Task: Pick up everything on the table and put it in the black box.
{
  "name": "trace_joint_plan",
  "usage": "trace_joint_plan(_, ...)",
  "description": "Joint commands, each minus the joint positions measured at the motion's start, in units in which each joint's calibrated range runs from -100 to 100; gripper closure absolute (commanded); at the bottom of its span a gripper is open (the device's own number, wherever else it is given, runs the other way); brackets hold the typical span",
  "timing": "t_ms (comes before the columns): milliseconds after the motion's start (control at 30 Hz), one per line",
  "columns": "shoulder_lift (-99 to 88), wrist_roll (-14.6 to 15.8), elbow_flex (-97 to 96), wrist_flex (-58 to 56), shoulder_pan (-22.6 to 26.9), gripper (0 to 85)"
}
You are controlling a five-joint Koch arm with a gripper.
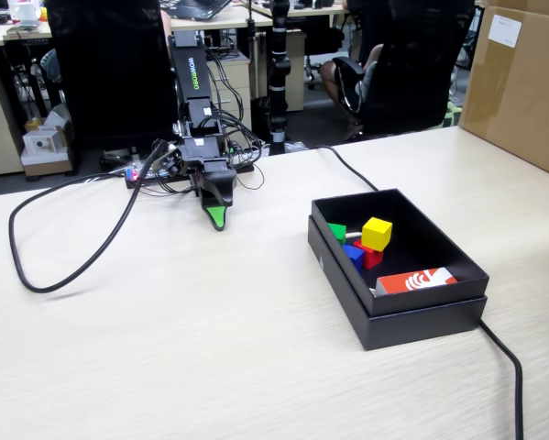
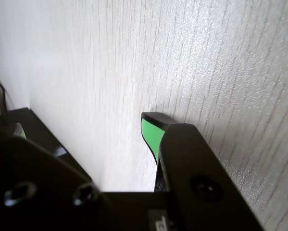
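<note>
Your arm sits folded at the far side of the table, its black upper link rising steeply from the base and the forearm doubling back down in front of it. Your gripper points downward, its green-faced tip resting on or just above the tabletop; contact cannot be told. In the fixed view only one pointed tip shows, the jaws lying one behind the other. In the wrist view your gripper shows one green-lined finger behind its black housing, while the other jaw is lost in the dark foreground, so its opening cannot be judged.
</note>
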Motion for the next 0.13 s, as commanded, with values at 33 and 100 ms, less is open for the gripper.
trace_joint_plan(33,0.0,-0.4,-1.9,-1.5,0.3,37.5)
trace_joint_plan(100,0.0,-0.4,-1.9,-1.5,0.3,37.5)
